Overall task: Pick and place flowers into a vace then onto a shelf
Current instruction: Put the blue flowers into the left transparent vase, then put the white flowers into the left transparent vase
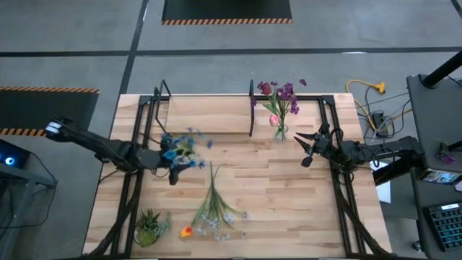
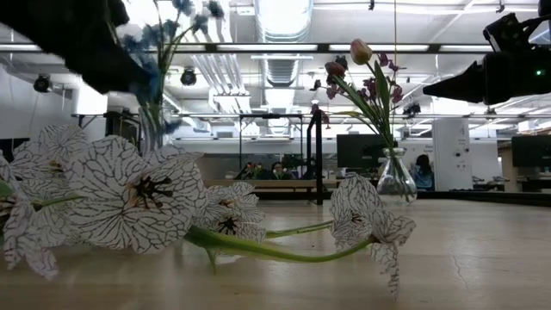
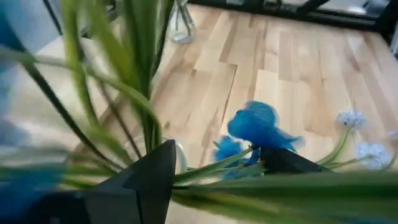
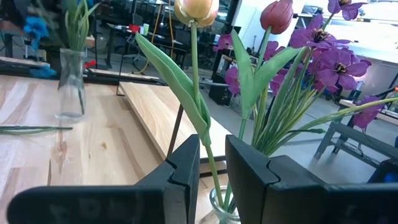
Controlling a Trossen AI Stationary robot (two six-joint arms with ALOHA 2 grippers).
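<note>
My left gripper (image 1: 172,171) (image 3: 217,171) is half open around the blue flowers (image 1: 180,147) (image 3: 258,127) left of the table's middle. Their stems run down toward a clear glass vase (image 2: 153,129) (image 4: 70,84) that stands on the table below my arm. More flowers with white blooms (image 1: 216,209) (image 2: 129,198) lie flat near the near edge, beside an orange-yellow bloom (image 1: 185,232). My right gripper (image 1: 304,149) (image 4: 212,174) is open by a narrow gap. It hangs just right of a second vase (image 1: 280,131) (image 2: 396,176) of purple and pink flowers and touches nothing. My left gripper has the blue flowers' green stems (image 3: 211,167) between its two fingers (image 3: 152,180), and the stems lie across the fingers. The blooms stand above the gripper. Whether the stem ends are inside the vase mouth cannot be told, since leaves close to the camera hide it.
The shelf plank (image 1: 209,112) (image 4: 155,112) with black upright brackets sits along the far edge. The purple-flower vase stands on the table by the shelf's right end. A small potted plant (image 1: 149,227) sits at the near-left corner. Bare wood lies in the table's middle and right.
</note>
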